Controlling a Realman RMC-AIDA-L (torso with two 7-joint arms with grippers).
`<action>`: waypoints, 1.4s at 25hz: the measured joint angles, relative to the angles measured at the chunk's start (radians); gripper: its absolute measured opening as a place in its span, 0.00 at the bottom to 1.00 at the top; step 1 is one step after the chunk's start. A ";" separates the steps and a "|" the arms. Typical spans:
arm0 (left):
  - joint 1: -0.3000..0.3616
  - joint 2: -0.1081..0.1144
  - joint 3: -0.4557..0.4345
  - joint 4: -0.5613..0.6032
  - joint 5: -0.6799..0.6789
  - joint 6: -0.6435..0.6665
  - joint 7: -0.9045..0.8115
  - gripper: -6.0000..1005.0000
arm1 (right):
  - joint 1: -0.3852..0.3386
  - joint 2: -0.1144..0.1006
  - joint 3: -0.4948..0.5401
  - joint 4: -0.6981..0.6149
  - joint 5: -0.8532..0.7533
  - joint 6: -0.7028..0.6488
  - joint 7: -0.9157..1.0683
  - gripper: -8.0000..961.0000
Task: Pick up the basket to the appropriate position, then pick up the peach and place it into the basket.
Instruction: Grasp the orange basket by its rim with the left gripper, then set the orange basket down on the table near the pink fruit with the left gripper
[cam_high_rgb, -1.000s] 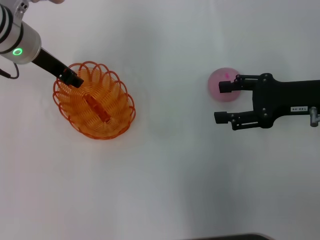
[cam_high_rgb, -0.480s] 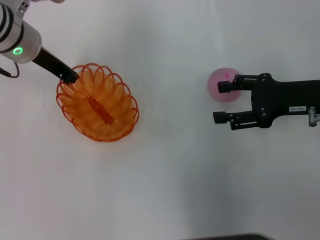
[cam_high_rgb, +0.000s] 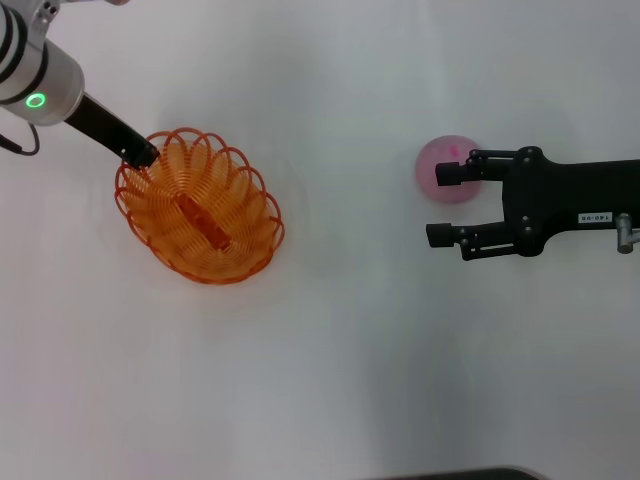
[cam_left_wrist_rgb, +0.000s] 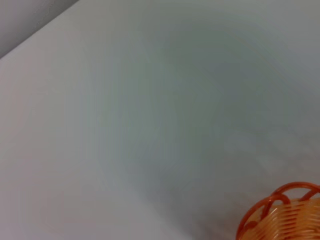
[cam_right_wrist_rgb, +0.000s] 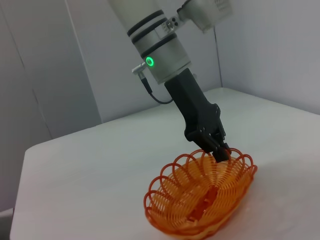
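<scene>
The orange wire basket rests on the white table at the left of the head view, its flat orange strip showing inside. My left gripper is shut on the basket's far left rim, and the right wrist view shows the left gripper pinching a rim loop of the basket. A piece of the basket's rim shows in the left wrist view. The pale pink peach lies at the right. My right gripper is open just beside it, one fingertip overlapping the peach's near side.
The white table stretches bare between basket and peach. A dark edge marks the table's near side. Grey walls stand behind the table in the right wrist view.
The left gripper has dragged the basket a little to the right and nearer. The right arm and the peach have not moved.
</scene>
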 joint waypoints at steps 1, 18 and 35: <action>0.001 -0.001 -0.003 0.010 -0.001 0.013 -0.002 0.12 | 0.000 0.000 0.000 0.000 0.000 0.000 0.000 0.89; 0.009 -0.019 -0.111 0.220 -0.028 0.222 -0.009 0.07 | 0.002 0.000 0.000 0.000 0.000 0.006 -0.005 0.89; 0.000 0.002 -0.173 0.249 -0.072 0.277 -0.010 0.05 | 0.012 -0.001 0.000 0.000 0.000 0.006 -0.003 0.89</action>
